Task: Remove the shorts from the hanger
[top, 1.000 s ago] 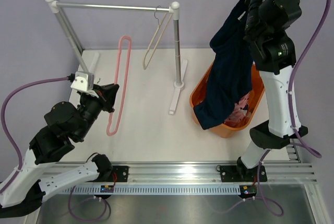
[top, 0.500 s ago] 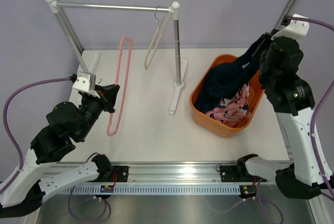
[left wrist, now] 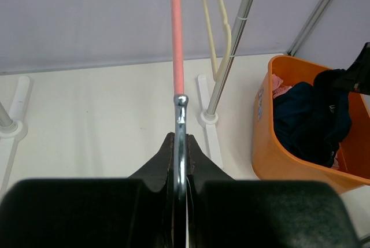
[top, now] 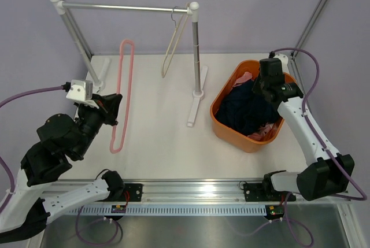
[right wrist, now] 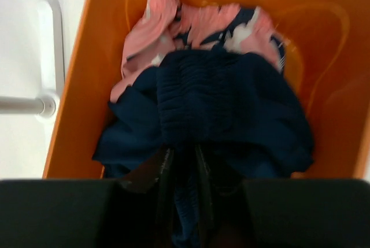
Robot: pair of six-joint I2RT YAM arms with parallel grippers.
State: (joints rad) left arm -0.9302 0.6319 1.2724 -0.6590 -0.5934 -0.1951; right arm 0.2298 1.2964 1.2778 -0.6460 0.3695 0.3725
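Two pairs of shorts lie in the orange basket [top: 240, 140]. The navy shorts [top: 248, 109] are heaped across its middle, and the pink shorts [top: 245, 77] show at its far rim and again at its near corner. The right gripper [right wrist: 182, 158] hangs over the basket's far right corner, pointing down into it. Its jaws stand narrowly parted with a fold of navy cloth bunched between them. The blurred wrist view does not settle whether they pinch that cloth.

Well left of the basket, the left gripper [left wrist: 180, 144] is clamped tight on the metal hook [left wrist: 180, 115] of the pink hanger [top: 123, 86]. That hanger carries no cloth and reaches toward the back wall.

The rack [top: 196, 51] stands between that hanger and the basket. Its upright post and foot are just beside the basket's left wall, leaving only a thin strip of table [top: 162, 150] there. A cream hanger [top: 173, 43] hangs from the rail. Broader tabletop runs left of the rack's foot and along the basket's near side.

The left wrist view shows the hook pinched flat between the fingers [left wrist: 159, 161], a detail too small to make out from above. It also shows the basket's left wall side-on. Only the right wrist view shows the navy pair's gathered, ribbed band and the white-and-navy blotches on the pink pair. Only the top view shows most of both arms.
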